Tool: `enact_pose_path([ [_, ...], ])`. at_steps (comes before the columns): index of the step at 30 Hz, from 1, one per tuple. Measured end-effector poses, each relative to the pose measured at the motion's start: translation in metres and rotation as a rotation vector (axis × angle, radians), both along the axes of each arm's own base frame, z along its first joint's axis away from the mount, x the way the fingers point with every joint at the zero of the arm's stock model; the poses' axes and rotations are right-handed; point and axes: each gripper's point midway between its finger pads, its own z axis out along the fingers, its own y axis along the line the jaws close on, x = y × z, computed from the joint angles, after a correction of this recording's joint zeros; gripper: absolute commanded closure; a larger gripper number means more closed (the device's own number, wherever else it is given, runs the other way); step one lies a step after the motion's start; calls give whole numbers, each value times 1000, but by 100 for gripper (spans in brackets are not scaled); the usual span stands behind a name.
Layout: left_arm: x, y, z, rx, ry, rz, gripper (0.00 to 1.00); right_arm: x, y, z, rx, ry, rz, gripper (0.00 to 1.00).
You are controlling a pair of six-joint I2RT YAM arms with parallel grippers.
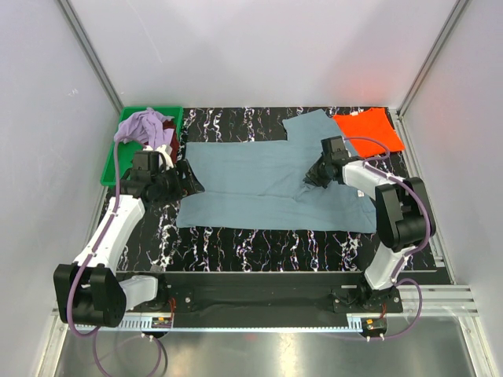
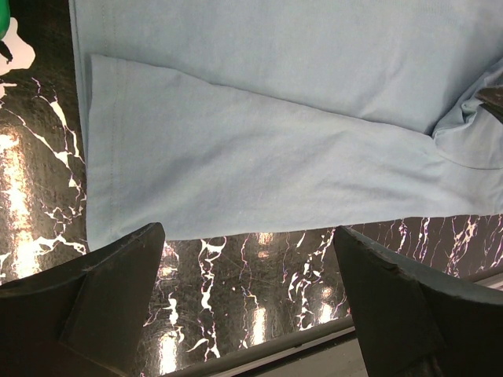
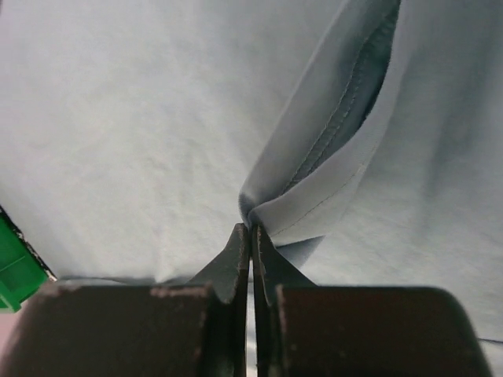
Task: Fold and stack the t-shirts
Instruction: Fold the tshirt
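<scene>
The blue-grey t-shirt (image 1: 259,182) lies spread across the black marbled table, partly folded lengthwise; it covers part of the left wrist view (image 2: 259,149) and fills the right wrist view (image 3: 118,133). My right gripper (image 1: 314,177) is shut on a fold of its cloth near the sleeve (image 3: 306,204). My left gripper (image 1: 191,181) is open at the shirt's left hem, its fingers (image 2: 94,298) over bare table. The orange t-shirt (image 1: 368,128) lies folded at the back right. The lavender t-shirt (image 1: 145,124) is heaped over a dark maroon one (image 1: 167,126) in the tray.
The green plastic tray (image 1: 114,161) stands at the back left corner. White walls enclose the table on three sides. A metal rail (image 1: 275,279) runs along the near edge, also seen in the left wrist view (image 2: 259,349).
</scene>
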Motion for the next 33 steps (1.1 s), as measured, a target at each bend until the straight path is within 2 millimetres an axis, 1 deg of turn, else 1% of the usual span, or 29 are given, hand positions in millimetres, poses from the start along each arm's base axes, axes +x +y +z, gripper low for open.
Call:
enact_pose_path([
  [5, 0, 0, 0, 0, -2, 0, 5, 11, 7, 7, 3, -37, 19, 100],
  [13, 0, 0, 0, 0, -2, 0, 5, 17, 9, -1, 4, -37, 20, 100],
  [24, 1, 0, 0, -1, -3, 0, 5, 28, 19, 3, 56, -71, 16, 100],
  [29, 0, 0, -3, 0, 0, 0, 5, 31, 25, -5, 82, -66, 22, 100],
  [32, -1, 0, -4, 0, 3, 0, 5, 32, 26, -9, 87, -61, 18, 96],
  [33, -1, 0, -4, 0, 3, 0, 5, 32, 26, -9, 88, -63, 17, 88],
])
